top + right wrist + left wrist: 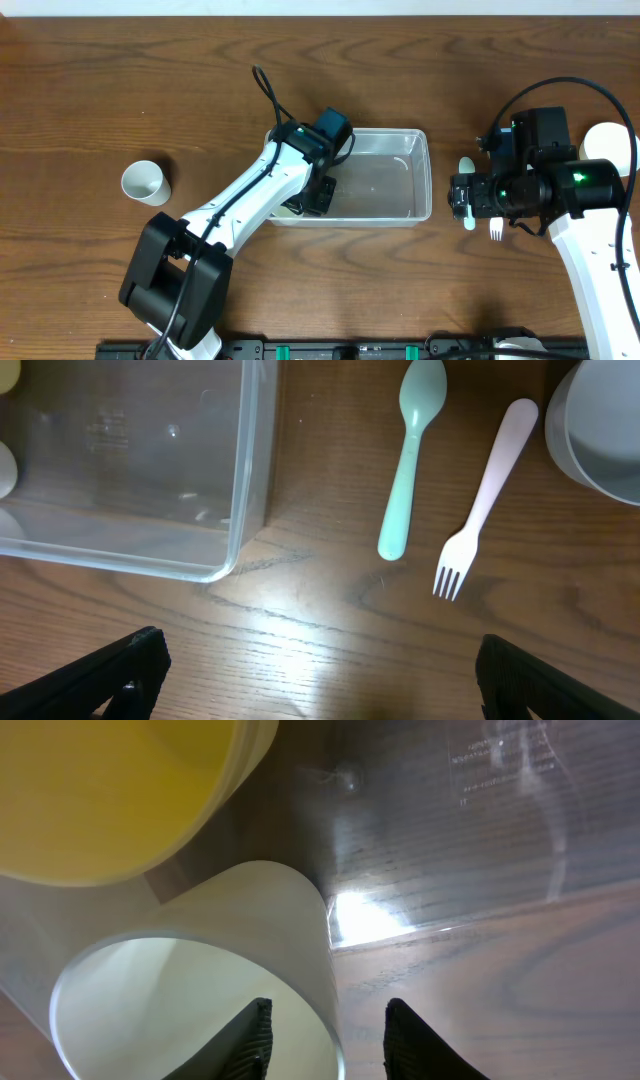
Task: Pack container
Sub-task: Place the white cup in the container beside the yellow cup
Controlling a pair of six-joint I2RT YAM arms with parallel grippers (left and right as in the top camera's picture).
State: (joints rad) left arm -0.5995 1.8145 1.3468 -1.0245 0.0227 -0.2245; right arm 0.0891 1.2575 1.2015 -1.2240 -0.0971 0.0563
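Note:
The clear plastic container (400, 175) sits mid-table. My left gripper (317, 195) reaches into its left end. In the left wrist view my left gripper (328, 1005) is open and straddles the wall of a white cup (240, 910), one finger inside the cup and one outside. A yellow cup (100, 790) lies beside the white one, on the container floor (480, 820). My right gripper (462, 195) is open and empty (320, 645) above the table, right of the container corner (130, 480).
A mint green spoon (410, 460) and a pale pink fork (480, 510) lie right of the container. A white bowl (612, 140) stands at the far right. Another white cup (146, 182) stands at the left of the table.

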